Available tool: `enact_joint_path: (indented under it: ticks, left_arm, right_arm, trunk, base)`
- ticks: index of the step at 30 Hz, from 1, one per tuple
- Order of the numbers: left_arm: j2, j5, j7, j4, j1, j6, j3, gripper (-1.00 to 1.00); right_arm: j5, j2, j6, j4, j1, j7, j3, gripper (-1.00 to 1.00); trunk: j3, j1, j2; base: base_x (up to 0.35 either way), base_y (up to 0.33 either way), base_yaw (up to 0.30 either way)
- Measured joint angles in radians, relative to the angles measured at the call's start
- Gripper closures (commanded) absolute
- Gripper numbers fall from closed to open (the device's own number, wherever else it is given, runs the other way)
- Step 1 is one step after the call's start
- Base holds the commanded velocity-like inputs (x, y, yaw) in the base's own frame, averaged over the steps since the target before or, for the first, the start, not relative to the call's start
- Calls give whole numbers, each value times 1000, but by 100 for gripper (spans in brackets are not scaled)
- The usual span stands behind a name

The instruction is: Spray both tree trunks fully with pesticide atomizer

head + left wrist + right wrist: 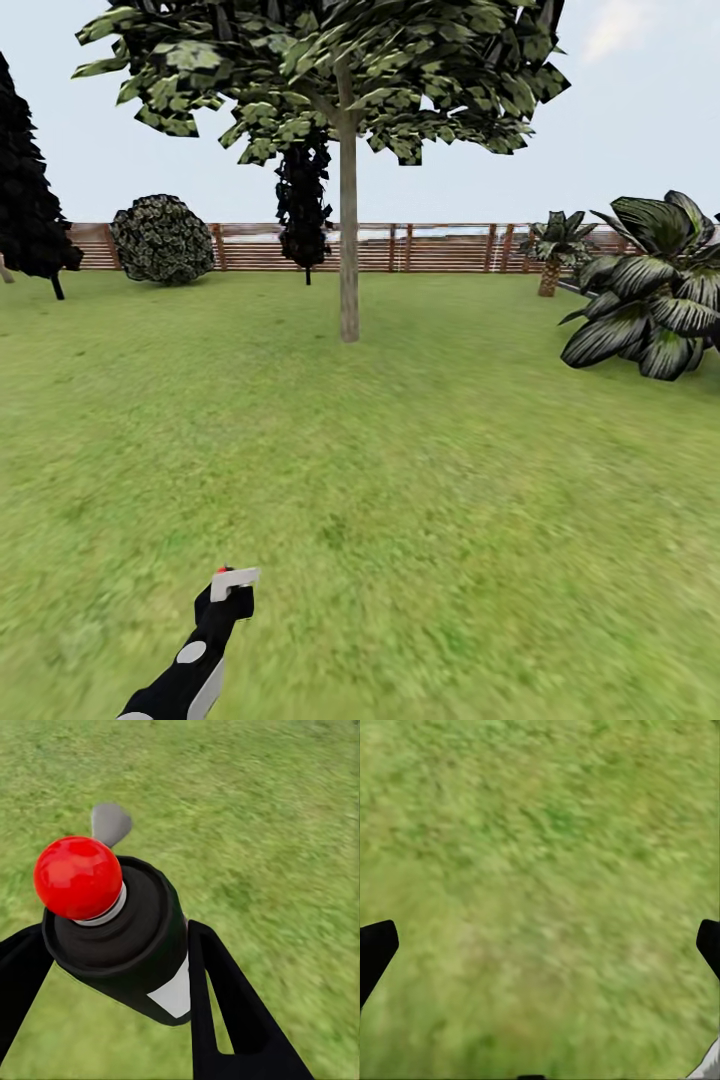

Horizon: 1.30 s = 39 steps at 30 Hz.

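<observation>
My left claw (pixel 112 967) clenches the atomizer (pixel 124 934) over grass; right claw (pixel 540 945) released; the trunk (pixel 348 250) stands well ahead; spraying from here, I judge, would miss the bark.

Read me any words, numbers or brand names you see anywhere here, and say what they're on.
No readable text anywhere.
Atomizer, held in the left tool: its white label is blank where it shows; the rest of it is hidden.
Red knob on its top: plain, no marking.
Fence, tree and grass: no signs or lettering.
</observation>
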Motion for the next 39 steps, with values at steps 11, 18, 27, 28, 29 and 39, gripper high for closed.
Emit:
enact_joint_path:
  ticks: [11, 18, 27, 28, 29, 39]
  left_arm:
    - [0, 0, 0, 0, 0, 0, 0, 100]
    - [0, 0, 0, 0, 0, 0, 0, 100]
    - [0, 0, 0, 0, 0, 0, 0, 100]
    - [0, 0, 0, 0, 0, 0, 0, 100]
    - [0, 0, 0, 0, 0, 0, 0, 100]
    - [0, 0, 0, 0, 0, 0, 0, 100]
  right_arm:
    - [0, 0, 0, 0, 0, 0, 0, -100]
    - [0, 0, 0, 0, 0, 0, 0, -100]
    - [0, 0, 0, 0, 0, 0, 0, -100]
    - [0, 0, 0, 0, 0, 0, 0, -100]
    - [0, 0, 0, 0, 0, 0, 0, -100]
    - [0, 0, 0, 0, 0, 0, 0, -100]
  trunk:
    - [0, -3, 0]
    - [0, 0, 0]
    - [0, 0, 0]
    - [0, 0, 0]
    - [0, 0, 0]
    - [0, 0, 0]
  base:
    - [350, 0, 0]
    - [350, 0, 0]
    - [350, 0, 0]
    - [350, 0, 0]
    - [350, 0, 0]
    - [350, 0, 0]
